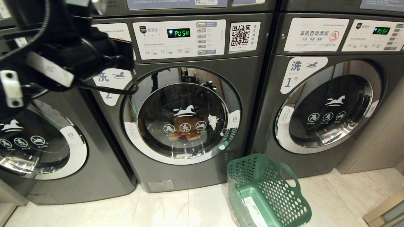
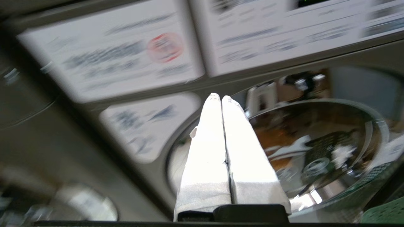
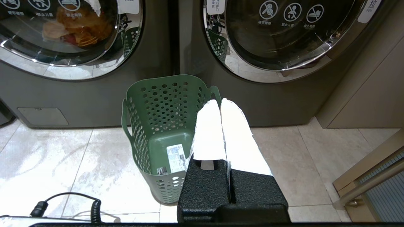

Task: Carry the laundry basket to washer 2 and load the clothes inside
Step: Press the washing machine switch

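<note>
Washer 2 (image 1: pixel 252 94), dark grey, stands in the middle with its round glass door (image 1: pixel 183 119) closed. The clothes (image 1: pixel 184 127) lie inside the drum behind the glass, showing orange and red in the right wrist view (image 3: pixel 75 26). The green laundry basket (image 1: pixel 246 176) sits on the floor in front of the gap between washer 2 and washer 1, with only a white sticker (image 3: pixel 175 157) on its base. My left arm (image 1: pixel 72 56) is raised at the upper left. Its gripper (image 2: pixel 221 97) is shut and empty, in front of the door's upper left rim. My right gripper (image 3: pixel 220 101), shut and empty, hangs above the floor beside the basket (image 3: pixel 164 104).
Washer 1 (image 1: pixel 328 107) stands to the right and another grey washer (image 1: pixel 38 145) to the left, both with doors closed. A beige panel (image 1: pixel 378 138) and a metal rail (image 1: pixel 385 211) bound the far right. A black coiled cable (image 3: pixel 94 208) lies close to my base.
</note>
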Controlling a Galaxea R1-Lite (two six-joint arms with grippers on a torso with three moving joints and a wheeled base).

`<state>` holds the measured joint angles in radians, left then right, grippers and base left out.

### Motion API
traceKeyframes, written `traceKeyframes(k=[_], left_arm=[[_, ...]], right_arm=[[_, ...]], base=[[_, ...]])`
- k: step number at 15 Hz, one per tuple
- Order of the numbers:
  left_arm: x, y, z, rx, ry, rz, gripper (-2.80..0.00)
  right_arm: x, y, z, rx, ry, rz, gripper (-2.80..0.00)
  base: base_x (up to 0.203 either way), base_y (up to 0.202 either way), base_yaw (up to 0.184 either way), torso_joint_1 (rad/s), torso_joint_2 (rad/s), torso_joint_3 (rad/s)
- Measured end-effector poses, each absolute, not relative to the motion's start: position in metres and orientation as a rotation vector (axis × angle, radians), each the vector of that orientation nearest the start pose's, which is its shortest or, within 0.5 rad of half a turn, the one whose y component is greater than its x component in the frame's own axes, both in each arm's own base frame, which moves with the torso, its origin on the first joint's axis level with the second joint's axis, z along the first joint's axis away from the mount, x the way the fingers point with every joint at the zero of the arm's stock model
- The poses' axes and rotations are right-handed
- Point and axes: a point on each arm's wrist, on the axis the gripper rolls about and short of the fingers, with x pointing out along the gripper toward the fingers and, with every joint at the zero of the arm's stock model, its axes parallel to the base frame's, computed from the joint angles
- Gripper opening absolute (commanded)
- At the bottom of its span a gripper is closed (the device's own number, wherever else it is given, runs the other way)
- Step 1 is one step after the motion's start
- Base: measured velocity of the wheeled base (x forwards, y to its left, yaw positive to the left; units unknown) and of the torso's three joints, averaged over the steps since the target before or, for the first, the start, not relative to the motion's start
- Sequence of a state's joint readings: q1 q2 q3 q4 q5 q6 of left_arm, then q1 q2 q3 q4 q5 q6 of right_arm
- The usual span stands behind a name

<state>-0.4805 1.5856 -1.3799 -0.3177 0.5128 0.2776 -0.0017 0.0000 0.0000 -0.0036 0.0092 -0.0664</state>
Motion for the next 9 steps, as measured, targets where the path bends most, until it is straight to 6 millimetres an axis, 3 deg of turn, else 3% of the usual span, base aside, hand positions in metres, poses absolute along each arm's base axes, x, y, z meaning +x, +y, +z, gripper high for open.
traceKeyframes(k=[4,9], left_arm=[[0.225,-0.061,0.352,0.138,0.035,0.134,-2.8],[0.206,-0.031,0.344,0.108,0.07,0.159,-2.8]], right_arm=[[-0.023,0.0,0.076,-0.004,-0.005,-0.002,-2.8],[-0.023,0.0,0.076,0.0,-0.006,-0.002,-2.8]], base=[[0.0,0.0,0.0,0.0,0.0,0.0],[0.0,0.0,0.0,0.0,0.0,0.0]])
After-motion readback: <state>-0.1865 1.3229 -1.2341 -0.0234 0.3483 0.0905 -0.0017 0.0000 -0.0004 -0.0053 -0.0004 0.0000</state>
